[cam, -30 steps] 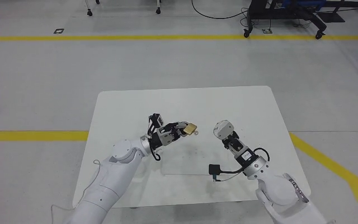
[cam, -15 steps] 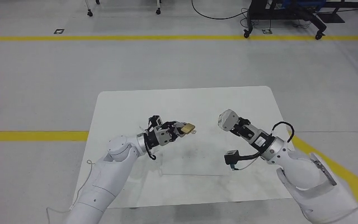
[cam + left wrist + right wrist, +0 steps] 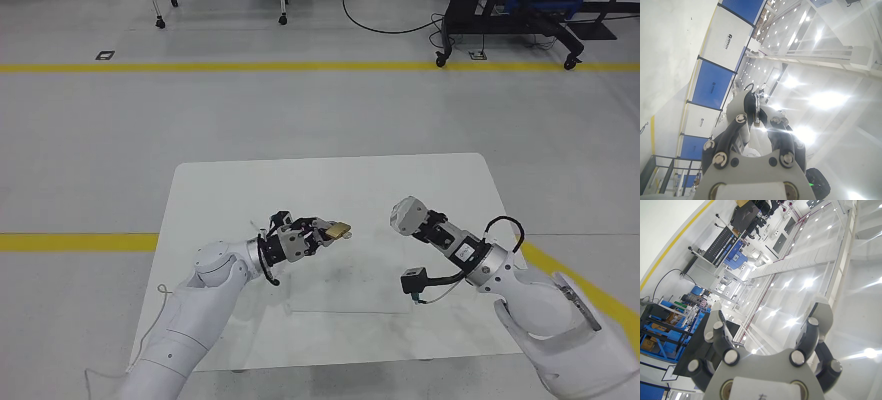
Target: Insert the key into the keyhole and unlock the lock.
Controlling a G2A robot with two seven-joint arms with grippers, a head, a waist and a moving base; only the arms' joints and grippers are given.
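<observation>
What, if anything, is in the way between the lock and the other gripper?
Nothing visible. The lock is held up in the left gripper, and the right gripper is open and higher than it. Between them there is only open air above the table.

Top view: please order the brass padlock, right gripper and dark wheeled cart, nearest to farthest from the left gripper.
1. The brass padlock: held in the left gripper itself.
2. The right gripper: across the gap, on the robot's right.
3. The dark wheeled cart: on the floor, beyond the table's far right corner.
</observation>
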